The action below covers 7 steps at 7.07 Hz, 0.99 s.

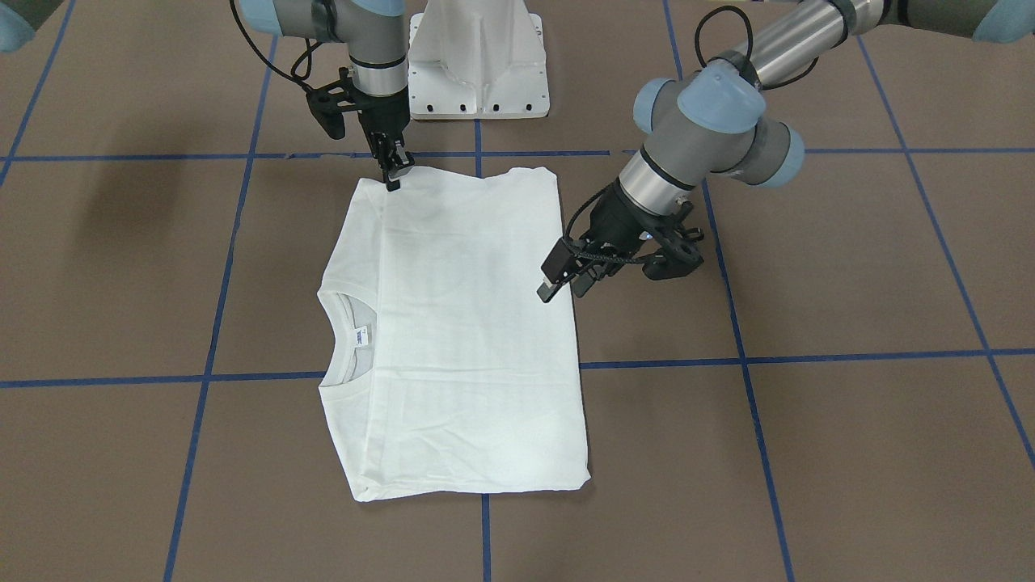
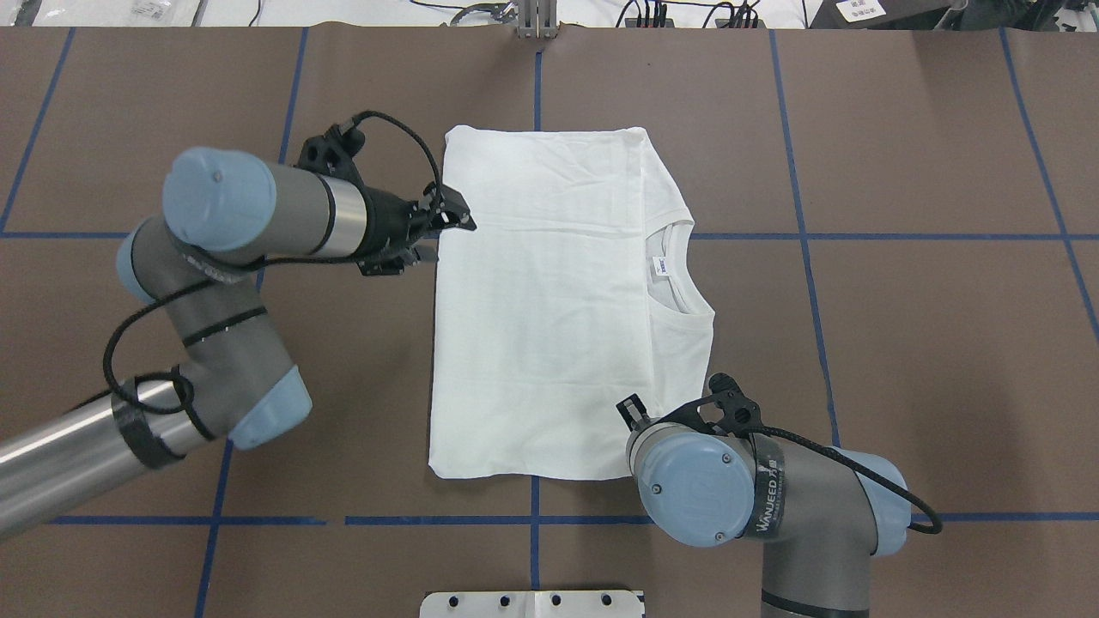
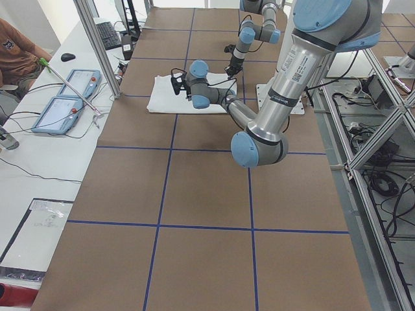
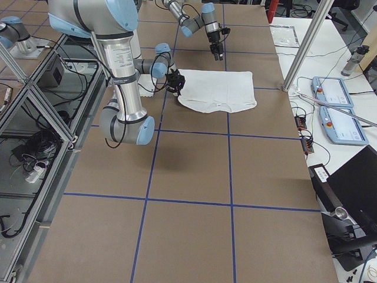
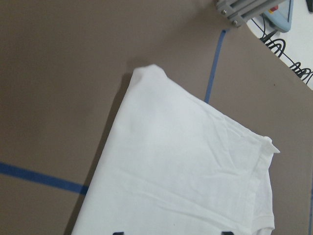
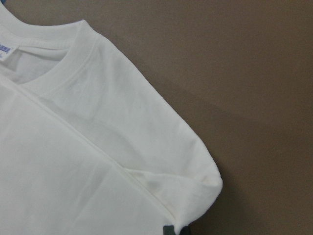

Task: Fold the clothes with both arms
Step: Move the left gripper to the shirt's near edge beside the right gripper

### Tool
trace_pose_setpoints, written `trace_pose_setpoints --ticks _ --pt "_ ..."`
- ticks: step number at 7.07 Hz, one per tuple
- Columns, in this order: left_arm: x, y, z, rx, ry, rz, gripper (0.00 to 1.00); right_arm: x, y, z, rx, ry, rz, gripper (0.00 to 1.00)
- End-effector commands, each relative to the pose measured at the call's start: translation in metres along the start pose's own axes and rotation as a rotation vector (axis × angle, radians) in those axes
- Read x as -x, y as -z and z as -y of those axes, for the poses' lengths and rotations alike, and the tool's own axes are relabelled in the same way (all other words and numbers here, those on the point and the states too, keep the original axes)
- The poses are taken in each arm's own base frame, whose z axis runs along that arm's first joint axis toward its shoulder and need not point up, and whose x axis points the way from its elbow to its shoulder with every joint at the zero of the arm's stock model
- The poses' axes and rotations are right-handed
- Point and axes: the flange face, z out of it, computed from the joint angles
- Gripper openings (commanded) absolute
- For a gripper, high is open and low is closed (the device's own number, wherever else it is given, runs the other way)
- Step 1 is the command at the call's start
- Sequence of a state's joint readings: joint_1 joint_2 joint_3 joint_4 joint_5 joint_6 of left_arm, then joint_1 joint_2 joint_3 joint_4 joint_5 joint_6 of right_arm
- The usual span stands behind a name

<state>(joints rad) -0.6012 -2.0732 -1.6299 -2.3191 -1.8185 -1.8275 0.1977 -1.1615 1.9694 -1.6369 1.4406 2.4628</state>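
Shirt [image 1: 461, 339] folded, right pincer [image 1: 394, 176] clearest front-on

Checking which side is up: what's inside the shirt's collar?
Inside the collar of the T-shirt lies a small neck label with blue print, too small to read. Folded layers beneath are covered.

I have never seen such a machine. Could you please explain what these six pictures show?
Two robot arms, the left arm and the right arm, work at a brown table. Two pictures look down from above, two look from the table's ends, and two come from cameras on the wrists. A white T-shirt lies folded flat, with its collar showing. The left gripper is open at one side edge and holds nothing. The right gripper looks shut at a shoulder corner; whether it pinches cloth, I cannot tell.
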Motion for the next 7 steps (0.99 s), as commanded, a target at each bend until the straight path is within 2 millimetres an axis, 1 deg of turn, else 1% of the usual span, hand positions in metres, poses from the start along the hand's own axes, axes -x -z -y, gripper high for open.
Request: trace_pose_setpoints --ticks 1,2,3,4,5,7 --pt "0.033 0.031 -0.092 -0.026 0.054 0.135 0.73 0.002 0.007 0.0 0.01 -0.002 0.002 0.0" --pt "0.052 0.042 -0.13 -0.007 0.072 0.228 0.73 0.001 0.007 0.001 0.009 -0.002 0.001 0.0" --pt "0.072 0.031 -0.15 -0.028 0.077 0.256 0.73 0.001 0.007 0.002 0.007 -0.003 0.001 0.0" --pt "0.086 0.021 -0.174 -0.001 0.069 0.288 0.72 0.001 0.007 0.002 0.008 -0.003 0.002 0.0" --pt "0.094 0.005 -0.173 -0.013 0.067 0.316 0.72 0.001 0.008 0.003 0.009 -0.003 0.002 0.0" --pt "0.097 0.0 -0.179 -0.005 0.064 0.326 0.7 0.001 0.015 0.003 -0.002 0.0 -0.008 0.0"
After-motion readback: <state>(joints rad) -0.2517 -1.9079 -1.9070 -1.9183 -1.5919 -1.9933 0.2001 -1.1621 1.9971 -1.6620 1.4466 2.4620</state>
